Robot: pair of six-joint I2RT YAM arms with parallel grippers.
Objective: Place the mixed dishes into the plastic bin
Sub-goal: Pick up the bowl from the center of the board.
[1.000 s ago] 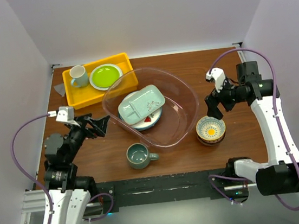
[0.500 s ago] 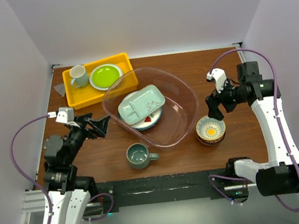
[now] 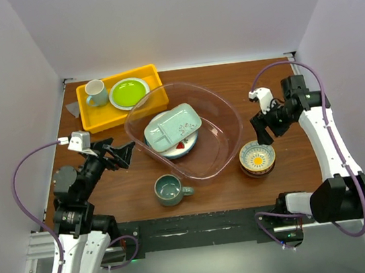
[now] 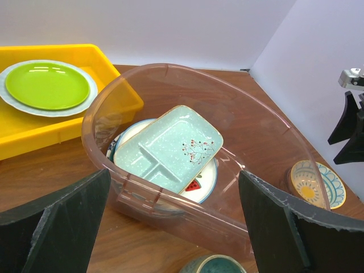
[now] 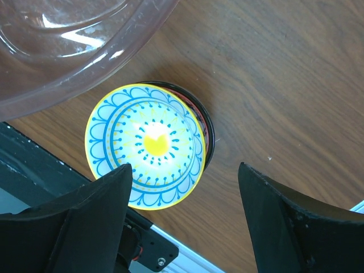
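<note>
— Where are the dishes found?

— The pale-green divided tray [image 3: 172,127] is seen inside the plastic bin [image 3: 225,131], laid across a white plate [image 3: 184,146] on which a red fruit mark shows. The bin is set at the middle of the desk [image 3: 276,88]. Outside it, the grey-green mug [image 3: 169,190] is stood upright on the desk, just beside the bin's near wall, its handle turned right. At the bin's near right corner a patterned bowl [image 5: 145,145] with a yellow centre is stacked in a darker bowl [image 5: 203,122], of which only a rim is shown.

— And how are the fingers held?

— The right fingers [image 3: 262,130] are spread wide and nothing is gripped. In the right wrist view the stacked bowls are framed between them. They seem to be held above the bowls, though the height cannot be judged well. The left fingers [image 3: 121,154] are likewise parted and empty, pointed toward the bin's left wall from the left side of the desk.

— What else is seen?

— A yellow tray [image 3: 94,124] is placed at the far left, touching or nearly touching the bin. A lime-green plate [image 3: 128,92] and a pale mug [image 3: 96,92] are held in it.
</note>
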